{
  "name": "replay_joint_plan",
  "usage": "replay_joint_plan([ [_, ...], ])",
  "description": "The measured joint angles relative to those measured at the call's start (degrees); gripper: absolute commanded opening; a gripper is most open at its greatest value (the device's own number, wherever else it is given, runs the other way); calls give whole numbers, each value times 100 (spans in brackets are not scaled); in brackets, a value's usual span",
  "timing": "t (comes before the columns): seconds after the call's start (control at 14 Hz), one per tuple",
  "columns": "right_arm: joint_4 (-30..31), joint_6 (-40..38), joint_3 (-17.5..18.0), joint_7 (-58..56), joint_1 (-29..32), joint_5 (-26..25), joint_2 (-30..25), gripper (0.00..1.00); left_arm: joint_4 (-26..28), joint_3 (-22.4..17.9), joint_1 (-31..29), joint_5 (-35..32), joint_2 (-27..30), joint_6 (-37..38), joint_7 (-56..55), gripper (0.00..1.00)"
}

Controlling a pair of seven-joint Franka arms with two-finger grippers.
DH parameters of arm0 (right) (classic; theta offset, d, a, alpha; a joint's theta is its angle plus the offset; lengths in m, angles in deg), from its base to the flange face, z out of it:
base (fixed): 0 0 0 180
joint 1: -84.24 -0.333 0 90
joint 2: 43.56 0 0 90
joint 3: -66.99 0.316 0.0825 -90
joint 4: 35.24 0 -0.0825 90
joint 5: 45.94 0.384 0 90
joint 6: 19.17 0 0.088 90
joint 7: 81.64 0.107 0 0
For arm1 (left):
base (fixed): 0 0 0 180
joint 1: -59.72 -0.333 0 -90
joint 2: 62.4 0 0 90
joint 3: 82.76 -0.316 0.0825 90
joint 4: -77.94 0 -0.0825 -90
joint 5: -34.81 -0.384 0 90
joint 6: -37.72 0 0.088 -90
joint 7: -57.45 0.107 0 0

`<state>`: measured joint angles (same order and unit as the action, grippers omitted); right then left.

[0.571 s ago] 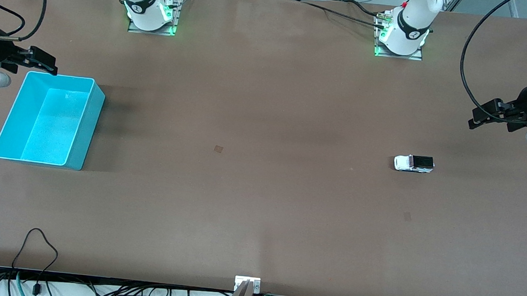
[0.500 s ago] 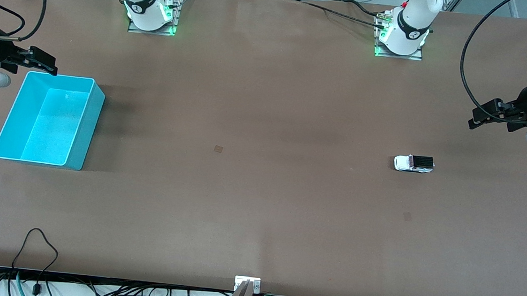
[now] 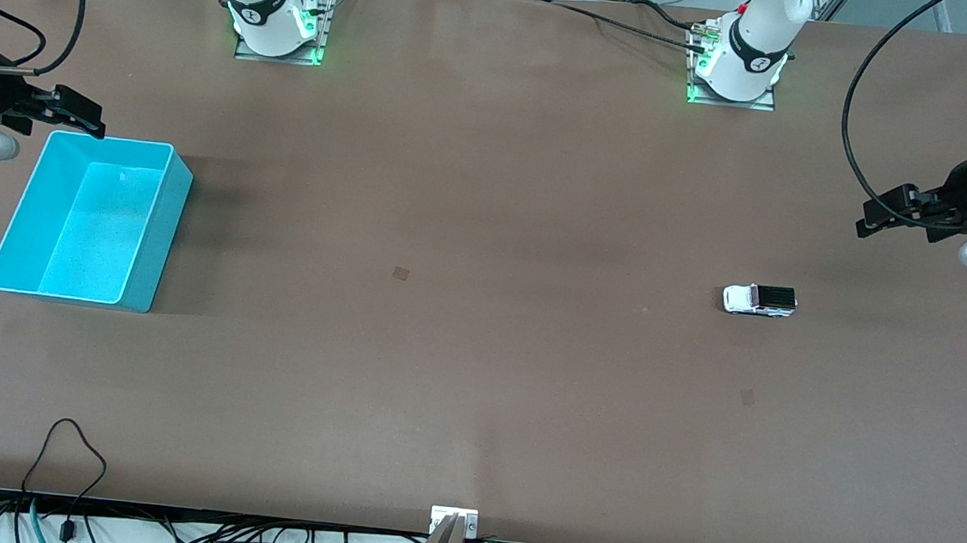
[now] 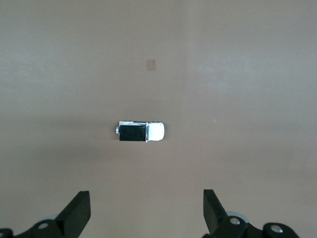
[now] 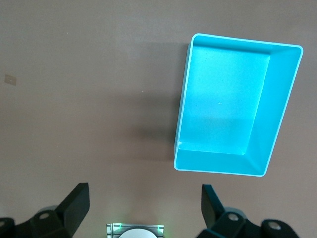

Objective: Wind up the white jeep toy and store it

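Wide brown tabletop (image 3: 487, 220), nothing yet begun. Open-topped turquoise plastic bin (image 3: 91, 219) waiting empty, it seems, by the right arm's end. Left gripper (image 3: 872, 217) and right gripper (image 3: 85, 119) aloft, jaws wide. Small white jeep toy (image 3: 759, 300) untouched toward the left arm's end.

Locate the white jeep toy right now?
In the front view the white jeep toy sits alone on the table toward the left arm's end, nearer the front camera than that arm's base, untouched by either tool.
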<state>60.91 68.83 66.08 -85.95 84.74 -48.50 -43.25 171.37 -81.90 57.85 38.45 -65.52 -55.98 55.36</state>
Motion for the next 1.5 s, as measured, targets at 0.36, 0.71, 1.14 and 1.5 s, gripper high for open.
replay_joint_plan([
  [0.36,1,10,2,0,-1,0,0,100,9,-3,16,0,-740,-66,2,100],
  [0.71,4,10,-2,0,3,-1,1,100,326,41,104,0,-1082,-799,2,100],
  [1.14,8,39,18,0,-10,-1,4,100,1584,42,99,-23,-1103,-2275,1214,100],
  [1.5,18,44,19,0,-11,-1,10,100,2178,29,56,-755,-1103,-2828,3324,100],
])
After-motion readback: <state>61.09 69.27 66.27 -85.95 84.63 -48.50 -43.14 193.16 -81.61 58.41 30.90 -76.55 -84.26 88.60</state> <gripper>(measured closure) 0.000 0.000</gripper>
